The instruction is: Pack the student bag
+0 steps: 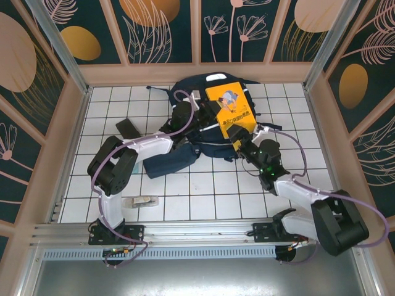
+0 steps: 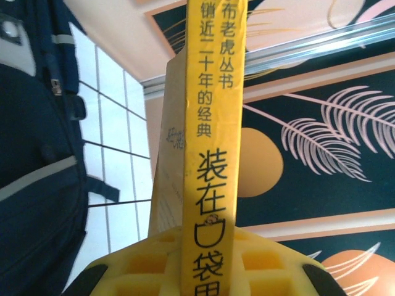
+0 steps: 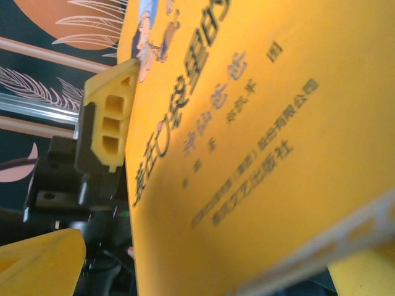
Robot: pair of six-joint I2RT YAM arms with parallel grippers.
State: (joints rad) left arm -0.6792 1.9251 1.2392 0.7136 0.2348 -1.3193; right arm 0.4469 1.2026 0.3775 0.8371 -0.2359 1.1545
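Tiled table (image 1: 203, 203), book (image 1: 231, 105) over student bag (image 1: 188, 85)

The student bag (image 1: 191, 83) was navy blue with pale grey-white stripes. The book (image 1: 231, 105) had an orange-yellow cover printed with dark lettering and a small cartoon figure; its spine was the same yellow with dark characters. The tabletop (image 1: 210, 191) was white tile with a dark grid. The wall panels (image 1: 166, 31) were dark teal, patterned with orange and peach discs and pale outlined leaves. The left gripper (image 2: 203, 256) had yellow fingers. The cables (image 1: 342, 197) were purple.
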